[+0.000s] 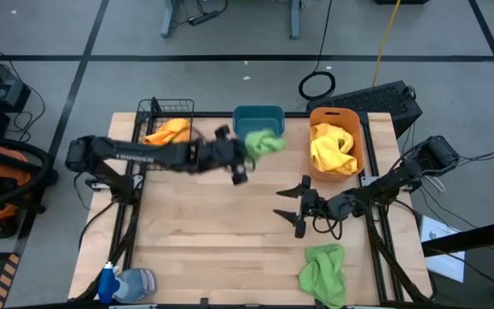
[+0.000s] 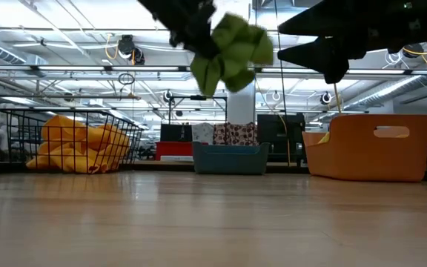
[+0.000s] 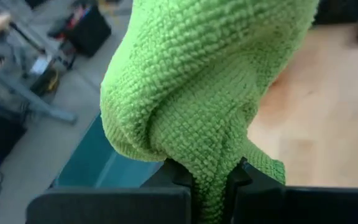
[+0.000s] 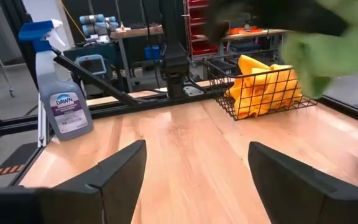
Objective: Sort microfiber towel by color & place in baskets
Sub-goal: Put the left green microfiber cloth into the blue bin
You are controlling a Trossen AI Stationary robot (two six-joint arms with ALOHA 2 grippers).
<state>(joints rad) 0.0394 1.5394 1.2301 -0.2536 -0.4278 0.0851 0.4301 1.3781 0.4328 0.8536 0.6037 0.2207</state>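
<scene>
My left gripper (image 1: 240, 160) reaches in from the table's left and is shut on a green microfiber towel (image 1: 265, 142), held high by the near edge of the teal tub (image 1: 258, 118). The low view shows this towel (image 2: 232, 52) well above the table. A second green towel (image 1: 324, 270) lies flat near the table's near edge. The black wire basket (image 1: 165, 120) holds an orange towel, and the orange bin (image 1: 337, 142) holds a yellow one. My right gripper (image 1: 299, 207) hovers open over the middle of the table, touching nothing. My left gripper pinches a bunched fold of the green towel (image 3: 211, 186) between its two fingers. The rest of the towel (image 3: 197, 81) bulges out in front of the fingers. The towel is lifted clear of the table, and its loose folds (image 2: 207, 73) droop beside the gripper.
A Dawn spray bottle (image 1: 123, 283) stands at the table's near left corner and also shows as the bottle (image 4: 64, 93) in the right wrist view. The three containers stand in a row along the far edge. Bare wood lies between the two grippers.
</scene>
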